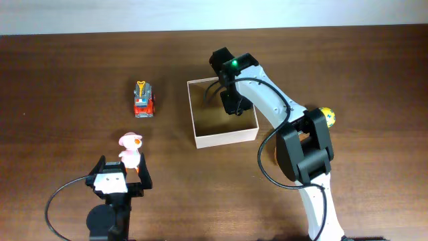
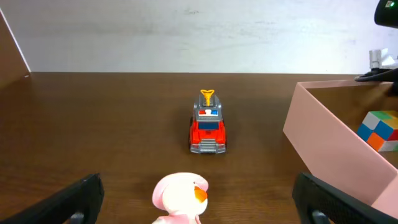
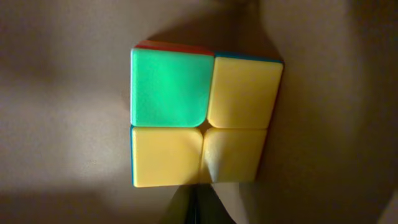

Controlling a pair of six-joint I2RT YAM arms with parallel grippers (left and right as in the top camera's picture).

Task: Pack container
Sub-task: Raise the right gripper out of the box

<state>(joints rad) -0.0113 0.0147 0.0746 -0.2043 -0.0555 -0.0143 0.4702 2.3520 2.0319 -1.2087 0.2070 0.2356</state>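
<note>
The container (image 1: 225, 138) is a square cream-walled box with a tan floor, at mid-table. My right gripper (image 1: 231, 104) reaches down inside it. In the right wrist view its fingers (image 3: 198, 202) look pressed together, just below a colour cube (image 3: 204, 115) with yellow and green tiles lying on the box floor. The cube also shows inside the container (image 2: 329, 149) in the left wrist view (image 2: 380, 129). My left gripper (image 2: 199, 196) is open over the table, its fingers either side of a pink duck toy (image 2: 180, 196), not touching it. The duck lies on the table.
A red toy fire truck (image 1: 144, 100) with a yellow ladder stands left of the container, also in the left wrist view (image 2: 208, 129). A yellow ball-like toy (image 1: 328, 117) sits right of the right arm. An orange item peeks out under that arm (image 1: 275, 154).
</note>
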